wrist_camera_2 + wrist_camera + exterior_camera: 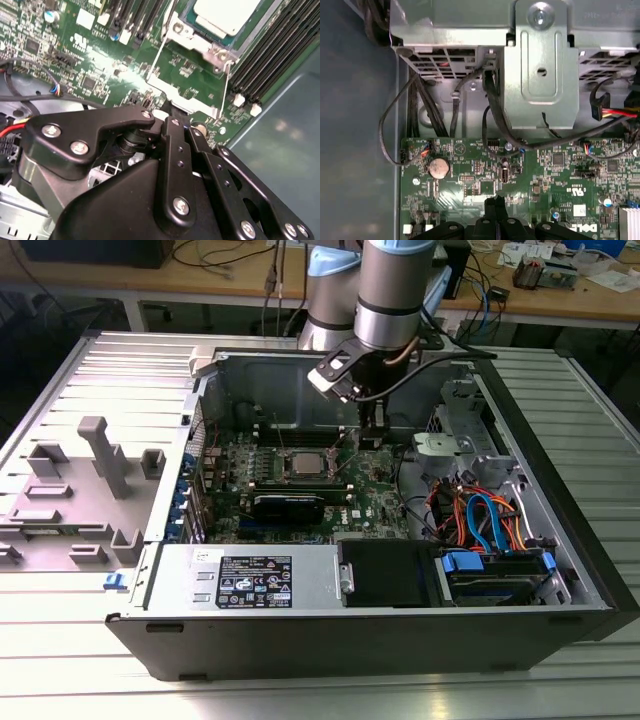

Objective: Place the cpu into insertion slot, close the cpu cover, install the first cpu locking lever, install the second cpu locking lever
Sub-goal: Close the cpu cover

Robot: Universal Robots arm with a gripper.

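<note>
Inside the open computer case, the cpu [303, 462] lies in the insertion slot [280, 466] on the green board. In the second wrist view its pale metal top [225, 15] lies uncovered, and the silver cpu cover [184, 31] stands open. The two thin sides of the open cover run from the socket toward my fingers. My gripper [370, 437] hangs just to the exterior view's right of the socket. Its black fingers [496, 207] are pressed together with nothing between them, low over the board beside the silver end of the open cover.
Long black memory slots [270, 55] flank the socket. A black card [288, 505] lies in front of it. A grey drive cage [540, 75], black cables [490, 115] and a coin battery [439, 167] lie beyond the fingers. The case walls [560, 490] hem in the board.
</note>
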